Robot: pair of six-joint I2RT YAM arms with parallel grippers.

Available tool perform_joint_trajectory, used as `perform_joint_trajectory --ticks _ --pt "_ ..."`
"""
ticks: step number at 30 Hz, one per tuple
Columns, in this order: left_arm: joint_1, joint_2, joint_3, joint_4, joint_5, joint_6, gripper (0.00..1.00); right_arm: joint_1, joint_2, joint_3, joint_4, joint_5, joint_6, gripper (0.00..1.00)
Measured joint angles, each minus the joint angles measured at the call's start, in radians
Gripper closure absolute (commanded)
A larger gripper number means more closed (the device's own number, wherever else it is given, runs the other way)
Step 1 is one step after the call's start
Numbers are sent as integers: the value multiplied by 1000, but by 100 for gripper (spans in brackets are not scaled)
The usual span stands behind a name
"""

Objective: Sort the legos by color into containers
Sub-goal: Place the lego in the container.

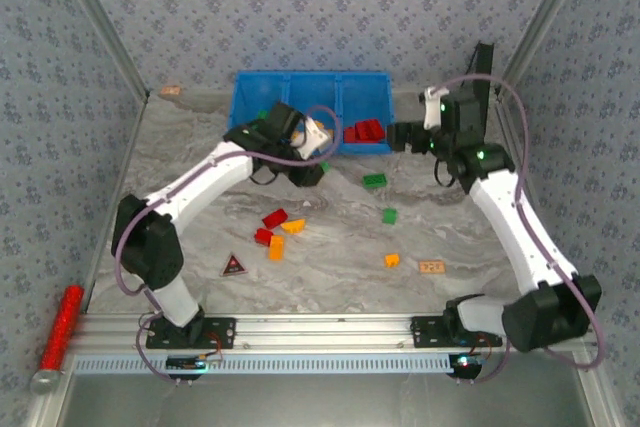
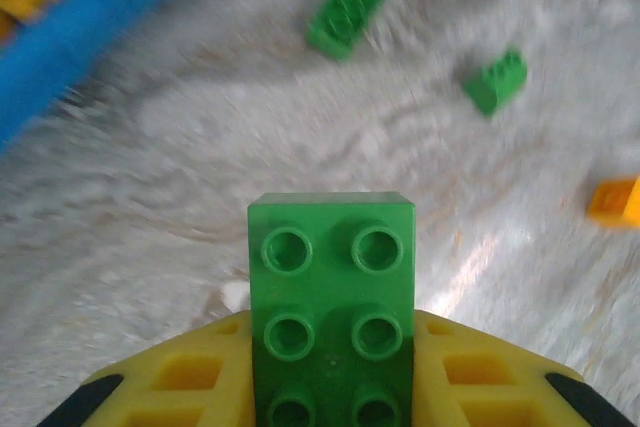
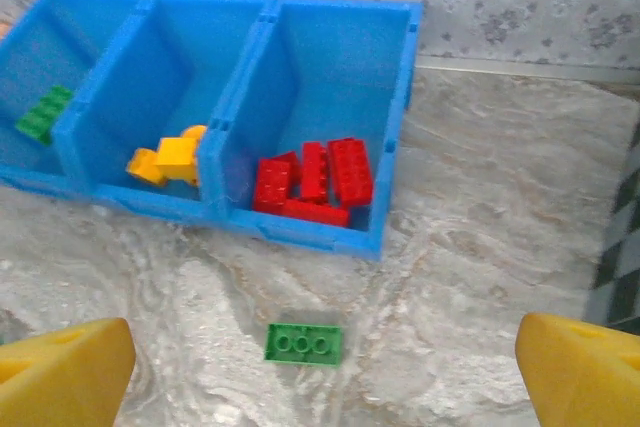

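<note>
Blue bin point(image 1: 250, 87) sits at the far edge of the table point(image 1: 460, 237). All places below are relative to it.

- Left compartment point(image 3: 30, 47): one green brick point(image 3: 42, 112) inside, so green goes here.
- Left claw point(image 1: 305, 142): just in front of the bin's front wall, right of the left/middle divider. It is clenched on a green lego point(image 2: 331, 277), studs toward the wrist camera. The brick sticks out past the yellow fingers point(image 2: 190, 377).
- Step in hand, judged: carry this green lego into the left compartment.
- To do it well: lift enough to clear the front wall and slide left of the divider. Centre over the compartment floor, let go low so it doesn't bounce out, and keep the grip firm until then.
- Middle compartment point(image 3: 150, 77): orange-yellow bricks point(image 3: 170, 159).
- Right compartment point(image 3: 340, 67): red bricks point(image 3: 315, 182).
- Right claw point(image 1: 398, 135): just in front of the bin's right end, jaws spread wide, nothing between them.
- A loose green brick point(image 3: 303, 343) lies on the table in front of the right compartment, below the right claw. It looks like the likely next pick for that arm.
- Loose red bricks point(image 1: 270, 225) and orange bricks point(image 1: 284, 237) lie well in front of the bin.
</note>
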State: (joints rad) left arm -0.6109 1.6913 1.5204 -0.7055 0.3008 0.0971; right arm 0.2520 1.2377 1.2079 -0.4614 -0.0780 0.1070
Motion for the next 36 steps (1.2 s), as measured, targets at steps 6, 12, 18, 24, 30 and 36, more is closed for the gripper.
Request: perform_joint_trajectory --ticks 6,12,18,24,30,36 --pt "132 2 121 61 51 -76 80 166 -28 -227 98 -30 33 0" --pt "192 38 187 118 -6 -134 80 387 3 -264 140 -11 36 0" --pt "299 227 364 53 -51 -243 80 548 148 -213 149 22 27 0" --pt "342 429 566 -59 -97 -286 81 663 330 -73 133 41 -20 0" --pt "343 540 658 -110 -115 -317 81 731 482 87 121 44 -67 0" --pt "362 623 727 -148 -142 -335 78 777 613 197 110 44 -119 1"
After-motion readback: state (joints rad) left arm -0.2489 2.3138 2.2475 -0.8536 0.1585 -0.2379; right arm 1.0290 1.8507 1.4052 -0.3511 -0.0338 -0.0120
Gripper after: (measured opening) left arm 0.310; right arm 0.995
